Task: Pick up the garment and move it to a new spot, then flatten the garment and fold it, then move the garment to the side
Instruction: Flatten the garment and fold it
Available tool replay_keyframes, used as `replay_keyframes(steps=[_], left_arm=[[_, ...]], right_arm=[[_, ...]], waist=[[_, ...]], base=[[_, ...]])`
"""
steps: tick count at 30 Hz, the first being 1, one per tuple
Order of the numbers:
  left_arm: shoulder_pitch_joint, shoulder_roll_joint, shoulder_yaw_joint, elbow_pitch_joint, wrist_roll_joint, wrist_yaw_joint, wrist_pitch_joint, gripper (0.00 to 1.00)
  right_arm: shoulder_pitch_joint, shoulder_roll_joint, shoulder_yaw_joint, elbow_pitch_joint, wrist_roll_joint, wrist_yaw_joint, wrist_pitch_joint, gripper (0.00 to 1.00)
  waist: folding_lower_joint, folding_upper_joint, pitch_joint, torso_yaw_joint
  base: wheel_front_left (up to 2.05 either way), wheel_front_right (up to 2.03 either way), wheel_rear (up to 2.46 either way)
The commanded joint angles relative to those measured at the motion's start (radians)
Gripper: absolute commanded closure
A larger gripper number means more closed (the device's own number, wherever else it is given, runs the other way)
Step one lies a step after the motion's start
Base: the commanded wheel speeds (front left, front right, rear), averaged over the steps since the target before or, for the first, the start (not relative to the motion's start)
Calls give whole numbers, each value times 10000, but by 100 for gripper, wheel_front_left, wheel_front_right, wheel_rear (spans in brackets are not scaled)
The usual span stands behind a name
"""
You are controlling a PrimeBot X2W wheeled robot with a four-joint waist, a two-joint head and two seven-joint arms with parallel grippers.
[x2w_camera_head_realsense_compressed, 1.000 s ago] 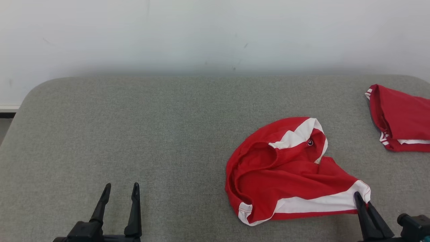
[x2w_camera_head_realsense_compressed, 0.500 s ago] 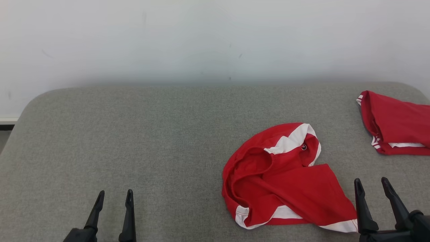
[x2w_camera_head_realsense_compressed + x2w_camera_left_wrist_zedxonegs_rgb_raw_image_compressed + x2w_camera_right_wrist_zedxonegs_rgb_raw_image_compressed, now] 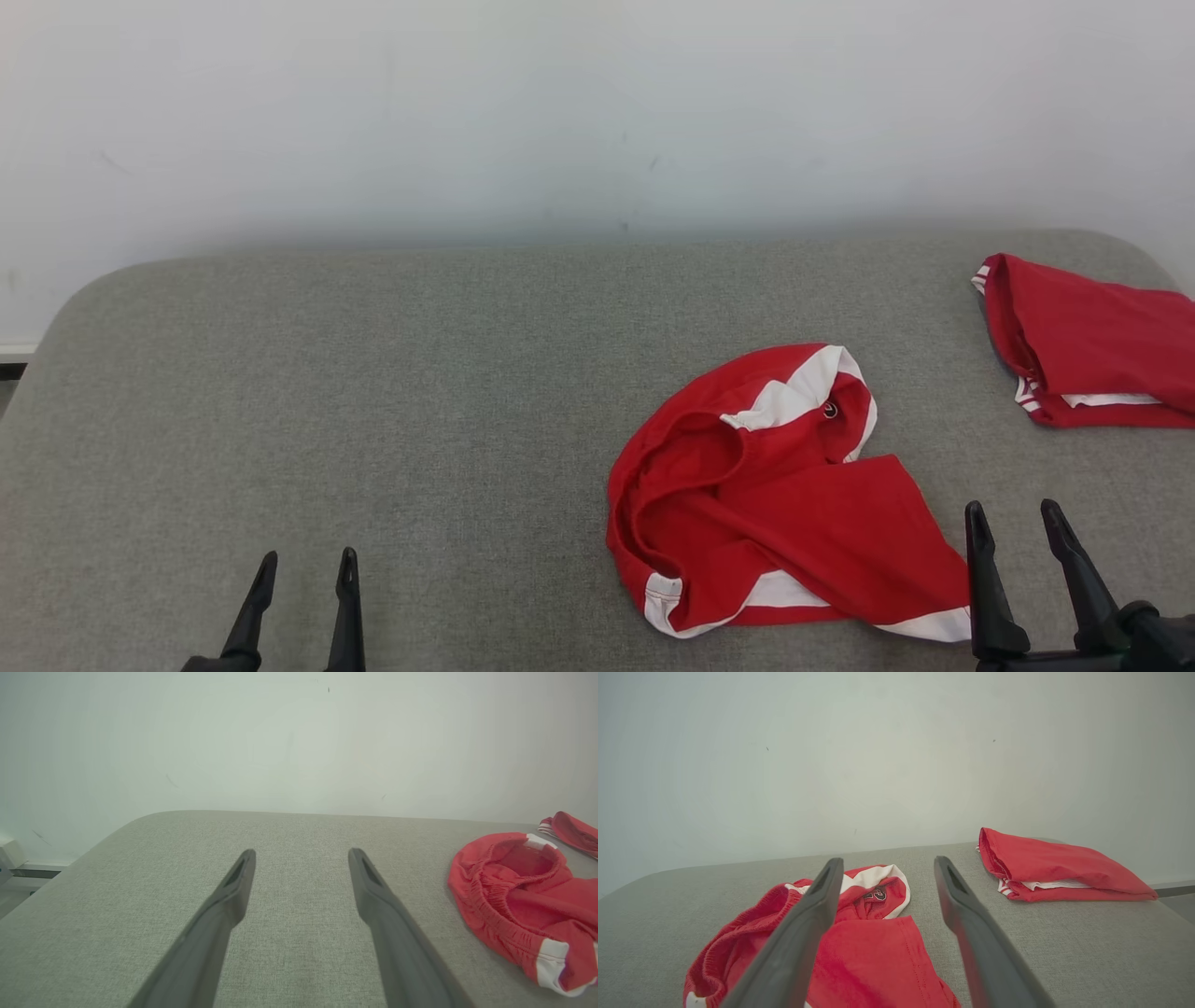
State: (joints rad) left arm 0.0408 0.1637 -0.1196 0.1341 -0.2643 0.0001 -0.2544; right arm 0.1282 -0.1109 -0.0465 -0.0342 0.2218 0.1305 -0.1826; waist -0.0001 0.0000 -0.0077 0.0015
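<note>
Release is done: right tool (image 3: 1013,509) now stands wide and empty, like left tool (image 3: 308,556); garment (image 3: 775,504) lies crumpled near-right on the bench (image 3: 420,392), so flattening likely comes next.

Crumpled garment (image 3: 794,504), left of right end effector (image 3: 1013,509): red with white bands. Folded garment (image 3: 1092,345) beyond it: red, white striped trim. Tabletop (image 3: 373,392) grey weave. End effector black. Wall (image 3: 560,112) white.
</note>
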Motion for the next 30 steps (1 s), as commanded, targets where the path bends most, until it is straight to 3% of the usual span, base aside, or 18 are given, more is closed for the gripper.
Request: replay_keyframes(steps=[1, 9, 19, 30], left_arm=[[96, 38, -18, -56, 20, 29, 23, 0], [-786, 33, -854, -127, 382, -430, 451, 0], [-2367, -205, -2970, 320, 836, -1147, 1449, 0], [-3428, 496, -5029, 1206, 479, -1300, 2523, 0]], right_arm=[[45, 22, 23, 36, -46, -1, -46, 0], [-126, 0, 189, 202, 22, -1, -134, 0], [-334, -12, 290, 451, 143, -1, -297, 0], [-641, 62, 364, 740, 230, -1, -485, 0]], waist=[[1, 0, 9, -43], [1, 0, 106, -388], [1, 0, 470, -1091], [1, 0, 970, -1826]], base=[[0, 0, 0], [0, 0, 0], [0, 0, 0], [0, 0, 0]])
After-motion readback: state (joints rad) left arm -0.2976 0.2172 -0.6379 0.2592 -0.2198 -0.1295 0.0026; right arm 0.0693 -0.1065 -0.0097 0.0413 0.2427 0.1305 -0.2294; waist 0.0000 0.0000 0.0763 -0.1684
